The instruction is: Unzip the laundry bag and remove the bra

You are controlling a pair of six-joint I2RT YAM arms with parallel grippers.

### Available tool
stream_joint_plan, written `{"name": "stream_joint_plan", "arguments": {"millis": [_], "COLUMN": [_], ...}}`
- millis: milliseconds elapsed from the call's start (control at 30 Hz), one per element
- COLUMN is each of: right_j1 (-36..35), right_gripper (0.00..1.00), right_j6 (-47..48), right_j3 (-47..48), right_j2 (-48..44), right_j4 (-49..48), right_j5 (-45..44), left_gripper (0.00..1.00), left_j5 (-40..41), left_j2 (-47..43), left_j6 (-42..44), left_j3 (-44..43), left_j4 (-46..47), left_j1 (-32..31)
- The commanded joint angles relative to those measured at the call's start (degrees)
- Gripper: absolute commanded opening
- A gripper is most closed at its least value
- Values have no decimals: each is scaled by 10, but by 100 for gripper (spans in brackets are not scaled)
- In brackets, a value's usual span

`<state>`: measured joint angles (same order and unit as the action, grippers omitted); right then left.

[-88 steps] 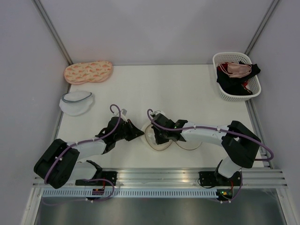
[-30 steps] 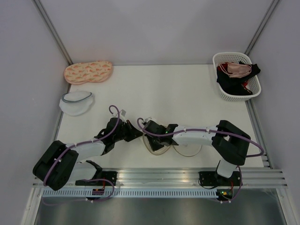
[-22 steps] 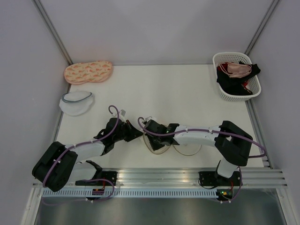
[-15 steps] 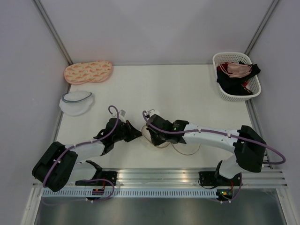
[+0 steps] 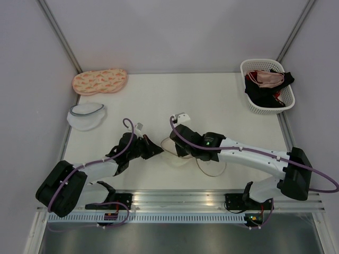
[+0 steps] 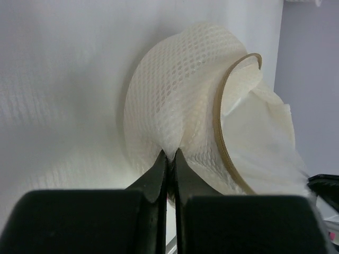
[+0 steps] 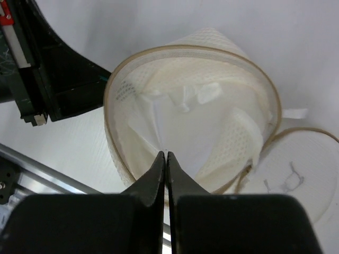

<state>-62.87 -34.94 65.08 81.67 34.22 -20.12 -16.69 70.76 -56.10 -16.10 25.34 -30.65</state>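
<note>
The laundry bag (image 7: 233, 137) is a cream mesh pouch lying unzipped on the table, its tan zip rim gaping. Its flat lid (image 7: 302, 174) hangs open beside it. It also shows in the top view (image 5: 168, 145) and the left wrist view (image 6: 175, 95). The white bra (image 7: 175, 119) lies crumpled inside the pouch, and some of it bulges past the rim in the left wrist view (image 6: 265, 148). My left gripper (image 6: 171, 154) is shut on a pinch of the bag's mesh wall. My right gripper (image 7: 166, 153) is shut on a fold of the bra inside the opening.
A white mesh pouch with a grey-blue rim (image 5: 86, 115) and a long peach patterned pouch (image 5: 99, 81) lie at the far left. A white basket (image 5: 266, 86) with pink and black garments stands at the back right. A metal rail (image 5: 180, 203) runs along the near edge.
My right gripper has lifted and drawn back a little from inside the bag, pulling white fabric up with it, and the right arm has stretched out. The left gripper has kept its hold.
</note>
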Motion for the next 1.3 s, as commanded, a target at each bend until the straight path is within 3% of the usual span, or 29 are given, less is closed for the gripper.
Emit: {"name": "stream_joint_plan", "arguments": {"millis": [0,233,433,500,533,600,667,767,1033,1133,1167,1233,1267], "right_j1": [0,5,7,7,8,7,7,6,2,-1,-1,-1,-1], "right_gripper": [0,0,0,3,6,14,25,38,47,38,22,0,0], "right_j6": [-37,-58,-25,-9,-5,3,5,4,13,12,11,9,8], "right_j3": [37,30,10,12,6,-7,-31,-43,-72,-81,-81,-80,-78], "right_j2": [-56,-48,-47,-29,-10,5,36,56,108,132,139,147,146], "right_j4": [48,75,15,9,2,-28,-52,-64,-85,-111,-116,-118,-114], "right_j5": [-115,-170,-86,-31,-9,49,86,103,121,137,143,142,139], "left_gripper": [2,2,4,33,39,36,26,26,32,32,32,31,31], "left_j5": [36,35,35,37,37,35,36,38,41,41,41,40,41], "left_j2": [-1,-4,-5,-5,-5,-6,-9,-11,-12,-13,-14,-17,-20], "left_j6": [7,5,5,3,3,3,2,2,-2,-2,-2,-2,-2], "left_j3": [7,8,11,11,11,12,13,15,15,15,15,16,17], "left_j4": [-23,-25,-27,-30,-28,-26,-24,-26,-28,-27,-28,-30,-32], "left_j1": [5,6,6,6,6,6,6,6,7,6,7,7,7]}}
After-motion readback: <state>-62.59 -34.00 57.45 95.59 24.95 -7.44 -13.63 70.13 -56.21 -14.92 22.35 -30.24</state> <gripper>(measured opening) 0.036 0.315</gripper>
